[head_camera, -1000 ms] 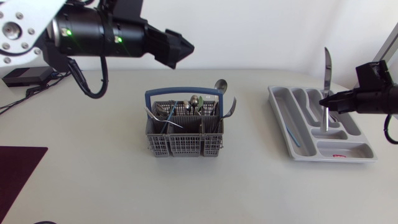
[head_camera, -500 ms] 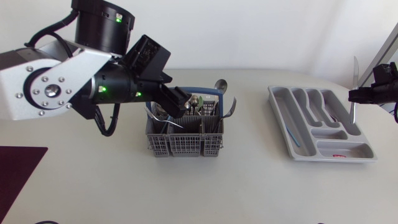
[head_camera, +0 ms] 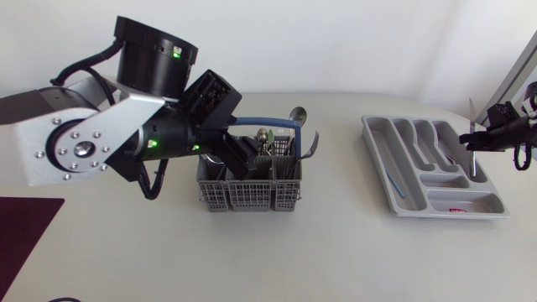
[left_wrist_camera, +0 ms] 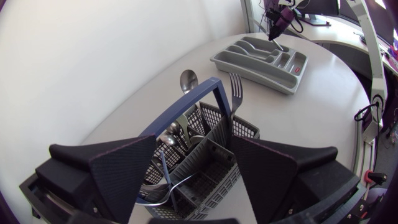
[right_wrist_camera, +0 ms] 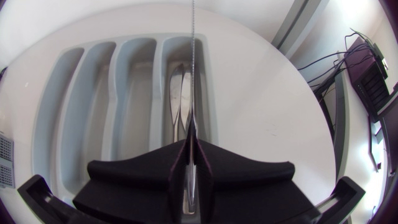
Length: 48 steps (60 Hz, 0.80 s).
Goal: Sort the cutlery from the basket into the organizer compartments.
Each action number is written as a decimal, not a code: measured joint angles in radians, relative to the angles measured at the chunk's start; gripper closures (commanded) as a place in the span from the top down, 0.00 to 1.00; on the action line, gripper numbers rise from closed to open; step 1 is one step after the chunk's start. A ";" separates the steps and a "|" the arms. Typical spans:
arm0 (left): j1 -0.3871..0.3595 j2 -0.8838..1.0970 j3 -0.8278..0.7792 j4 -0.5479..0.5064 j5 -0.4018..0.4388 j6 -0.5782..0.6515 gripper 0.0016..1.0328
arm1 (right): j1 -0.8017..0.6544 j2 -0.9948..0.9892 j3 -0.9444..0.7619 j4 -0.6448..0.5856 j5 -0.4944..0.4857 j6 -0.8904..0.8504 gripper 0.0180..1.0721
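Pale table (head_camera: 126, 252): L gripper (head_camera: 240, 156) agape over basket (head_camera: 247, 191), R gripper (right_wrist_camera: 191, 147) tight on knife (head_camera: 472, 163)

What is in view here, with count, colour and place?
grey plastic cutlery basket with blue handle: one, grey, table centre.
silver metal spoons and forks: several, silver, standing in the basket.
grey plastic organizer tray: one, grey, right of the basket.
silver table knives: two, silver, lying in one tray compartment.
silver knife: one, silver, above those two.
thin blue stick: one, blue, in the tray.
dark maroon mat: one, maroon, table's left edge.
left arm: silver-grey and black, jaws open over the basket.
right arm: black, jaws shut on the knife.
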 measured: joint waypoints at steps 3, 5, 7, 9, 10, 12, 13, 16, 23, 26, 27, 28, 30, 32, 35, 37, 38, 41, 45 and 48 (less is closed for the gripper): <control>0.000 0.000 -0.004 0.000 0.000 0.000 0.81 | 0.003 0.018 0.011 0.000 0.011 0.001 0.06; 0.000 0.000 -0.008 0.000 -0.001 0.000 0.81 | 0.005 0.031 0.018 -0.001 0.018 0.003 0.06; -0.002 0.000 -0.010 0.000 -0.006 0.000 0.81 | 0.008 0.041 0.024 -0.003 0.021 0.004 0.06; -0.005 -0.001 -0.013 0.002 -0.012 0.000 0.81 | 0.011 0.051 0.032 -0.004 0.023 0.005 0.07; -0.005 -0.002 -0.015 0.003 -0.014 0.000 0.81 | 0.012 0.055 0.037 -0.005 0.025 0.008 0.07; -0.010 -0.003 -0.018 0.003 -0.017 0.002 0.81 | 0.016 0.065 0.048 -0.008 0.026 0.012 0.07; -0.012 -0.003 -0.020 0.003 -0.019 0.003 0.81 | 0.018 0.069 0.052 -0.008 0.029 0.013 0.07; -0.016 -0.006 -0.024 0.004 -0.019 0.004 0.81 | 0.023 0.078 0.064 -0.008 0.039 0.020 0.08; -0.020 -0.018 -0.035 0.007 -0.022 0.005 0.81 | 0.032 0.086 0.076 -0.011 0.052 0.032 0.09; -0.020 -0.023 -0.036 0.008 -0.023 0.008 0.81 | 0.037 0.087 0.077 -0.011 0.061 0.035 0.12; -0.020 -0.024 -0.037 0.009 -0.023 0.008 0.81 | 0.038 0.088 0.077 -0.011 0.064 0.037 0.13; -0.020 -0.025 -0.037 0.011 -0.023 0.008 0.81 | 0.039 0.089 0.077 -0.011 0.068 0.038 0.15; -0.020 -0.028 -0.040 0.016 -0.023 0.008 0.81 | 0.043 0.090 0.077 -0.011 0.072 0.042 0.18; -0.020 -0.031 -0.042 0.018 -0.023 0.008 0.81 | 0.044 0.092 0.078 -0.011 0.077 0.046 0.21; -0.020 -0.035 -0.047 0.022 -0.023 0.008 0.81 | 0.048 0.095 0.078 -0.011 0.079 0.050 0.25; -0.020 -0.038 -0.049 0.022 -0.023 0.009 0.81 | 0.050 0.098 0.078 -0.011 0.082 0.052 0.27; -0.020 -0.039 -0.049 0.022 -0.023 0.011 0.81 | 0.050 0.098 0.078 -0.011 0.083 0.052 0.28; -0.020 -0.042 -0.052 0.022 -0.022 0.011 0.81 | 0.052 0.102 0.078 -0.011 0.088 0.053 0.35; -0.020 -0.046 -0.053 0.022 -0.023 0.012 0.81 | 0.052 0.103 0.078 -0.011 0.091 0.053 0.46; -0.020 -0.050 -0.054 0.022 -0.023 0.013 0.81 | 0.052 0.103 0.076 -0.006 0.097 0.053 0.53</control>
